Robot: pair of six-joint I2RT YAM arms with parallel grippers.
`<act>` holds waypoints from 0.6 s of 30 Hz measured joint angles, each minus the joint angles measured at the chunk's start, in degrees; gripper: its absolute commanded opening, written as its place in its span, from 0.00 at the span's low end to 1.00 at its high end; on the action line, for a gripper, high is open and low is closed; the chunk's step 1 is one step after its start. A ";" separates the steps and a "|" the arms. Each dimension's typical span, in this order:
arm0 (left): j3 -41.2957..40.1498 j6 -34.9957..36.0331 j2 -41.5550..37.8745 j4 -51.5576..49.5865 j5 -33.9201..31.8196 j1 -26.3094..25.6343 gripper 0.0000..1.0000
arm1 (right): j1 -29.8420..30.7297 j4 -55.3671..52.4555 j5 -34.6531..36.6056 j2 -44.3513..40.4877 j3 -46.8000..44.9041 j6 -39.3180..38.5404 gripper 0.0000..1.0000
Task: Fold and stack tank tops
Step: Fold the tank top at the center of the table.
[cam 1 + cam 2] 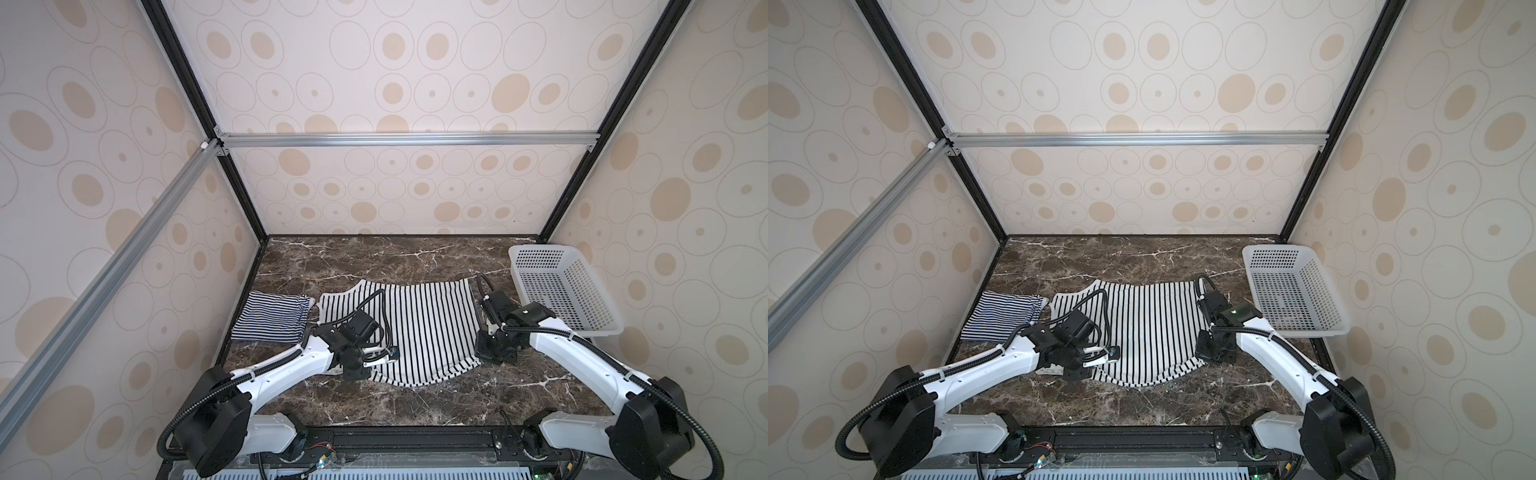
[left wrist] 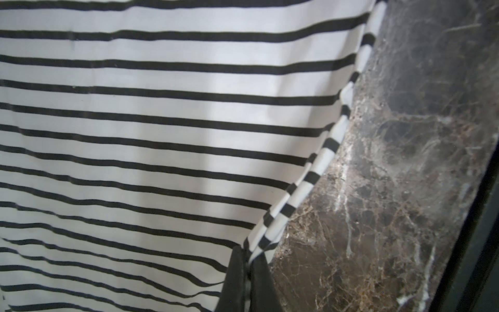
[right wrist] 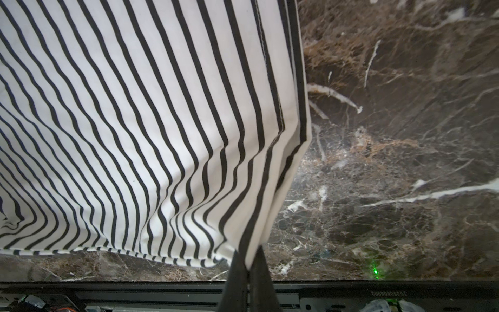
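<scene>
Brown marble tabletop point(image 1: 415, 257) inside a booth with circle-print wallpaper. In both top views the white tank top point(image 1: 432, 328) with black stripes lies spread flat mid-table. The navy-striped tank top point(image 1: 270, 318) sits folded just beside it on the left, and a white basket point(image 1: 582, 291) is off at the far right. Both arms reach in from the near edge, elbows out and wrists tipped down. The left gripper point(image 1: 356, 371) is at the top's near-left edge and the right gripper point(image 1: 492, 353) at its near-right corner.

The left wrist view shows its fingers point(image 2: 236, 283) shut tight on the striped trim, with the cloth rising off the marble toward them.

The right wrist view is the same story: its fingers point(image 3: 237, 272) are clamped on the hem corner, and the fabric sags a bit between the two grips.

This looks like the start of a lengthwise fold. To do it well, the robot should probably raise both ends evenly, pull out that sag, and carry the near edge over to meet the far edge. Then it should let go only once the edges line up.
</scene>
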 measured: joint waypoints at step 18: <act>4.09 3.61 4.26 0.11 -0.57 6.82 0.05 | -5.64 0.07 -0.24 3.91 -0.02 -5.44 0.00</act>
